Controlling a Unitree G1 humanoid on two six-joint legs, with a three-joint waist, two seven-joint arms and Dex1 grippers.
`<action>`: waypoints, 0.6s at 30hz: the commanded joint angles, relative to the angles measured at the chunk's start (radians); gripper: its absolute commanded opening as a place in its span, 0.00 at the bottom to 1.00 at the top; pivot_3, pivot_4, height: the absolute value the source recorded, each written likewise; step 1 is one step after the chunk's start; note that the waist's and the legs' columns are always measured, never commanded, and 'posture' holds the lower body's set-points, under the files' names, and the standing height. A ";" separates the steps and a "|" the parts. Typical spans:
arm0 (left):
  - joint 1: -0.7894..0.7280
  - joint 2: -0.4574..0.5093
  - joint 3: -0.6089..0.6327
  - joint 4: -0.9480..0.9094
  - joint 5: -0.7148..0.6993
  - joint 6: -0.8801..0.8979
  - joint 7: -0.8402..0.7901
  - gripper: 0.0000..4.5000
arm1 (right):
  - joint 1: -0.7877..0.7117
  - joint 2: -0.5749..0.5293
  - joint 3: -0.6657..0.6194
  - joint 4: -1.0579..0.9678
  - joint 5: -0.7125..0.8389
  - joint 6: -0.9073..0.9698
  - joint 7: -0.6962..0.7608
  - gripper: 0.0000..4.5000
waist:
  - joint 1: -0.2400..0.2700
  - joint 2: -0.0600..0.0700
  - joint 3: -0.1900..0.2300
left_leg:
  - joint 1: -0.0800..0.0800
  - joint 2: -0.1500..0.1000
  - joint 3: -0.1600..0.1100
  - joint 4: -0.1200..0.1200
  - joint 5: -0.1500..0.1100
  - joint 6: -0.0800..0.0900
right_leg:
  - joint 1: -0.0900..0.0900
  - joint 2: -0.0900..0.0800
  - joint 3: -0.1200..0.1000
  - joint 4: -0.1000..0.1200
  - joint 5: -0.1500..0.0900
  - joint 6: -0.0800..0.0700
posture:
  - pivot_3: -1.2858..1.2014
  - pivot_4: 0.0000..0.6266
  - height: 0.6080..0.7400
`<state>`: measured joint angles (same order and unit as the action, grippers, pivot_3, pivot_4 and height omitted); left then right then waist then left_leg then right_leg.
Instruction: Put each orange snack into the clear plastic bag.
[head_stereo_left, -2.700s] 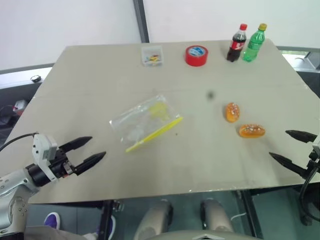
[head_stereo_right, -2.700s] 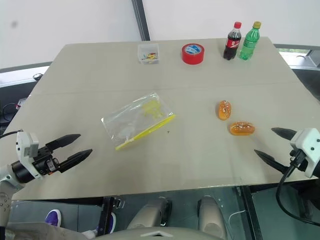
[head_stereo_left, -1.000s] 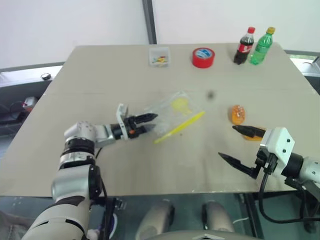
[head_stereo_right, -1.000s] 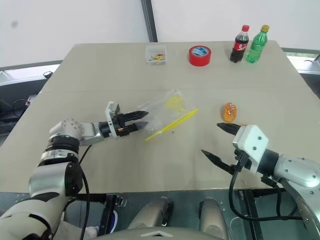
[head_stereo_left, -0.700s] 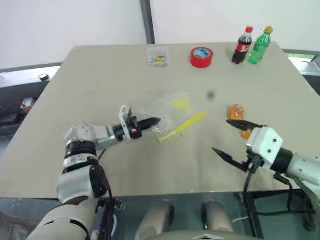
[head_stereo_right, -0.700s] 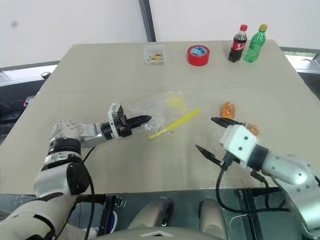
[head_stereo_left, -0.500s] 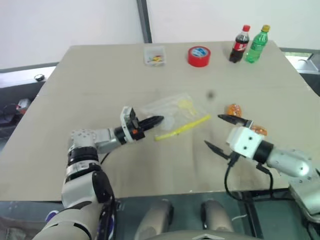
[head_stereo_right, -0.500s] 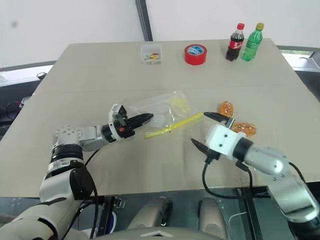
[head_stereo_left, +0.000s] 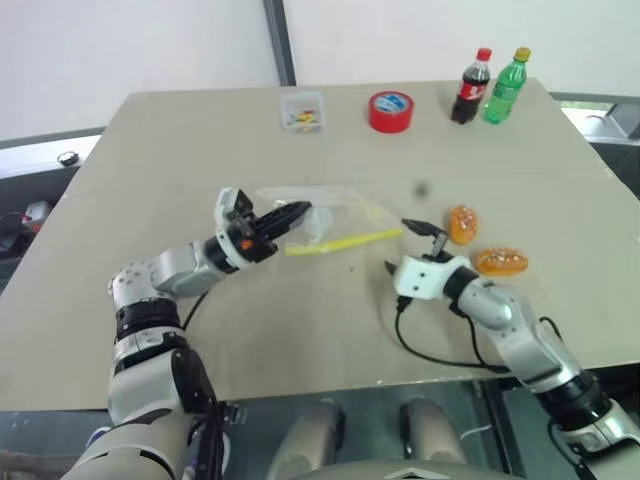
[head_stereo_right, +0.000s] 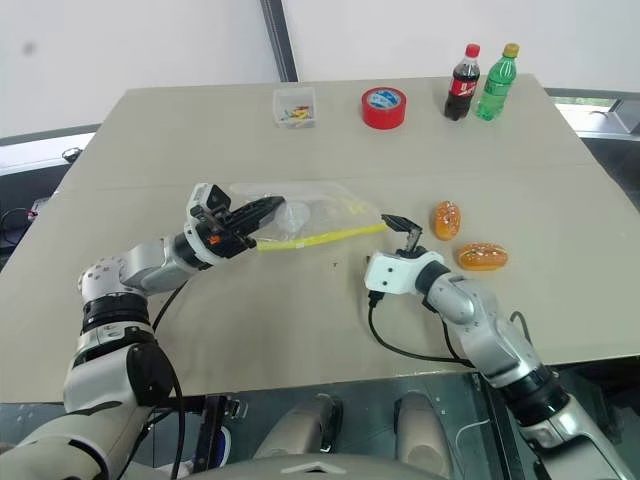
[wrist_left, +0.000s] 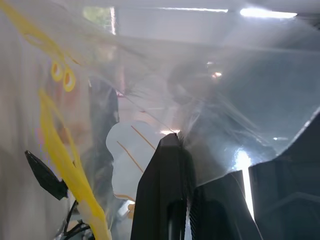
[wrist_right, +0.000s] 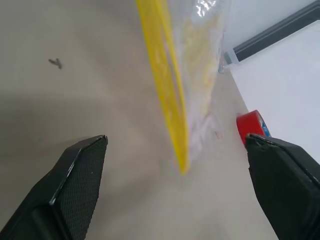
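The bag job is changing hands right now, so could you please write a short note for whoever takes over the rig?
Left end effector: shut on the bag, holding it partly lifted off the table.
Right end effector: open, empty, by the end of the bag's yellow strip.
Snacks: both on the table to the right of the right end effector, untouched.
Done: bag picked up.
Left: open the bag, then put both snacks in.

Count on desk: 2 orange snacks, 1 clear plastic bag, 1 red tape roll, 2 bottles, 1 small clear box, far edge.
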<state>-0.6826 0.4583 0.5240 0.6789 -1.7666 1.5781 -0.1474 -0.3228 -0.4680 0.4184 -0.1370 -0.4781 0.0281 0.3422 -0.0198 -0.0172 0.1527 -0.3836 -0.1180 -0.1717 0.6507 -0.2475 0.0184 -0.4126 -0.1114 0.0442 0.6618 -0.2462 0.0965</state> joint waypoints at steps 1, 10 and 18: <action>0.030 -0.011 -0.036 -0.099 -0.194 -0.072 0.114 0.04 | -0.071 0.077 0.029 0.106 -0.080 -0.030 -0.095 1.00 | -0.002 0.000 0.000 | 0.000 0.000 0.000 0.000 0.000 0.000 | 0.000 0.000 0.000 0.000 0.000 0.000 | 0.52 0.24 1.00; 0.051 -0.046 0.002 -0.173 -0.206 -0.111 0.171 0.00 | -0.203 0.195 -0.015 0.326 -0.112 -0.040 -0.240 0.80 | 0.000 -0.001 0.000 | 0.000 0.000 0.000 0.000 0.000 -0.001 | 0.000 0.001 0.001 0.000 0.000 -0.001 | 0.52 0.24 1.00; 0.067 -0.090 0.037 -0.245 -0.206 -0.150 0.212 0.00 | -0.222 0.205 -0.051 0.337 -0.095 -0.078 -0.273 0.00 | -0.004 0.000 0.000 | 0.000 0.000 0.001 0.000 0.000 -0.001 | 0.000 0.002 0.001 0.000 0.000 -0.001 | 0.52 0.24 1.00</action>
<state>-0.6181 0.3756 0.5397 0.4830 -1.9462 1.4447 0.0574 -0.5181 -0.2685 0.3917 0.2190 -0.5844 -0.0251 0.0914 -0.0238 -0.0177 0.1524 -0.3836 -0.1178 -0.1711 0.6507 -0.2472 0.0175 -0.4129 -0.1098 0.0454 0.6619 -0.2461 0.0959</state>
